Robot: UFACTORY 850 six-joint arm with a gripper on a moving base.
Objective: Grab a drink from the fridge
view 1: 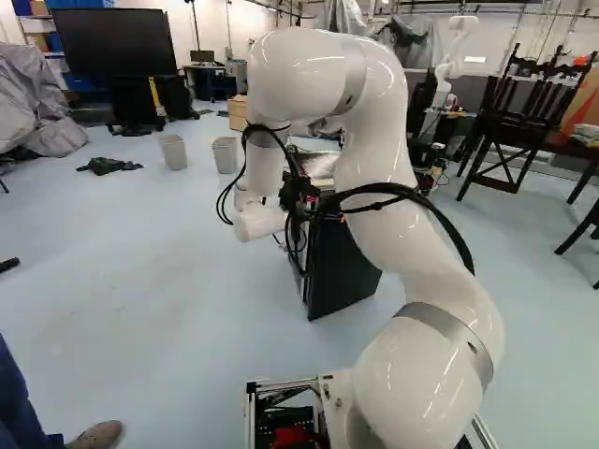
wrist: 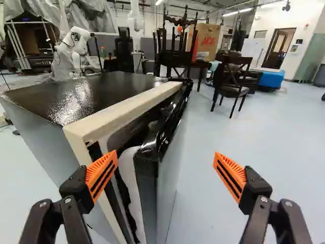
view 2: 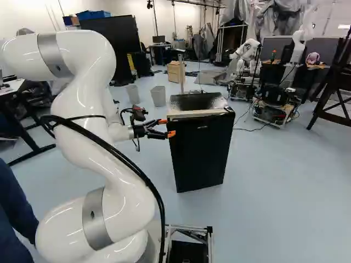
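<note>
In the right base view my gripper (view 2: 166,127) stands open beside the upper part of the black fridge (view 2: 202,153), near its door side. The wrist view shows the gripper (wrist: 166,175) with its fingers wide apart and nothing gripped. Ahead, between the fingers' lines, is the fridge door (wrist: 170,168), slightly ajar, with a narrow dark gap between it and the cream-coloured frame (wrist: 122,112). One finger overlaps that frame in view; the other is over the floor side. Whether either touches cannot be told. The fridge's inside and any drink are hidden.
Two grey bins (view 2: 158,96) and a wooden box (view 2: 175,71) stand beyond the fridge. Another robot (view 2: 245,57) is behind it, beside a wheeled base (view 2: 273,109). Dark chairs (wrist: 233,81) stand further off. A person's leg (view 1: 21,398) is close beside my base.
</note>
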